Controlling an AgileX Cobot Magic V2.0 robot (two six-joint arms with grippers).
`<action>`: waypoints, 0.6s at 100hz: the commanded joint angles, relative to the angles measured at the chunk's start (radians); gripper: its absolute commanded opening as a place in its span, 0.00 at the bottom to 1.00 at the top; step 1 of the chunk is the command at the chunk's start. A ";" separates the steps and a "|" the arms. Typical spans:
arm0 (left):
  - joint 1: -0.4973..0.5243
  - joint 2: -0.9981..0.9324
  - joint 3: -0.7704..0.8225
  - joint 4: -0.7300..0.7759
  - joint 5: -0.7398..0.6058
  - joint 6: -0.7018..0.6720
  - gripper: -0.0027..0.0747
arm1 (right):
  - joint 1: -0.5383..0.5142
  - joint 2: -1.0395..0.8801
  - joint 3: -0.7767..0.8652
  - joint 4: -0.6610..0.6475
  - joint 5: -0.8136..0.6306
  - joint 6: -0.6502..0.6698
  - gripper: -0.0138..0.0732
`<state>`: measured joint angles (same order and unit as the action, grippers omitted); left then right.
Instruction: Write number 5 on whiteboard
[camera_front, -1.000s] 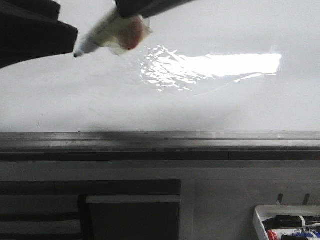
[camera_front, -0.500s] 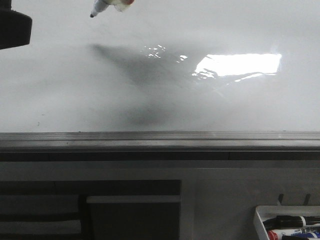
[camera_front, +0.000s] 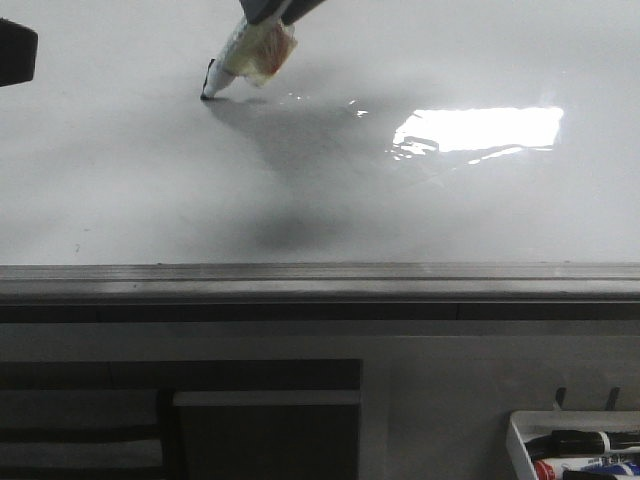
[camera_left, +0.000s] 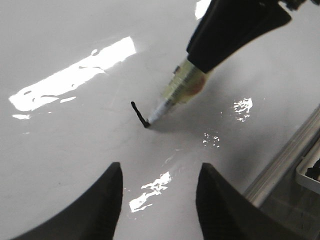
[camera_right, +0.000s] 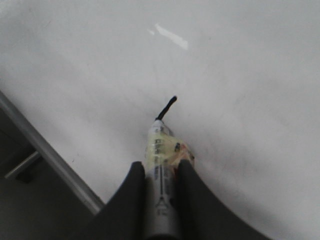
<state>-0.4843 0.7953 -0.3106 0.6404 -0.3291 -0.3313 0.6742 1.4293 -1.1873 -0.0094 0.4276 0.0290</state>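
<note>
Looking over the board, you see the marker slanting down from the right claw, its tip touching the glossy white surface toward the far left of the bright glare. A short black stroke runs from the tip: the first mark of the 5, no more than one small slanted line so far. In the right wrist view that stroke lies just beyond the marker's nose, directly ahead of the claw.

Half a second ago the marker hung higher, its tip clear of the board near the top edge of the front view; now it has come down and sits on the surface, with its shadow meeting the tip. A second ago it was further left and also lifted.

Your right claw is closed on the marker's barrel, both fingers pressing its sides over a patch of yellowish tape. Your left claw stands apart, fingers partly open with nothing between them, hovering just above the board near the stroke; in the front view only a dark bit of that arm shows at the left edge.

The grey rail borders the board's near side, and a small white tray with markers sits at the lower right.
</note>
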 joint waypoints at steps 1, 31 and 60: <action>0.011 -0.007 -0.027 -0.030 -0.076 -0.009 0.45 | -0.004 -0.027 0.025 0.001 -0.030 -0.009 0.09; 0.013 -0.007 -0.027 -0.030 -0.076 -0.009 0.45 | -0.009 -0.092 0.055 -0.027 0.017 -0.009 0.09; 0.013 -0.007 -0.027 -0.030 -0.076 -0.009 0.45 | 0.070 -0.042 0.072 0.029 0.007 -0.009 0.09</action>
<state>-0.4735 0.7953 -0.3106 0.6368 -0.3357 -0.3313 0.7071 1.3757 -1.0948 0.0190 0.5282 0.0310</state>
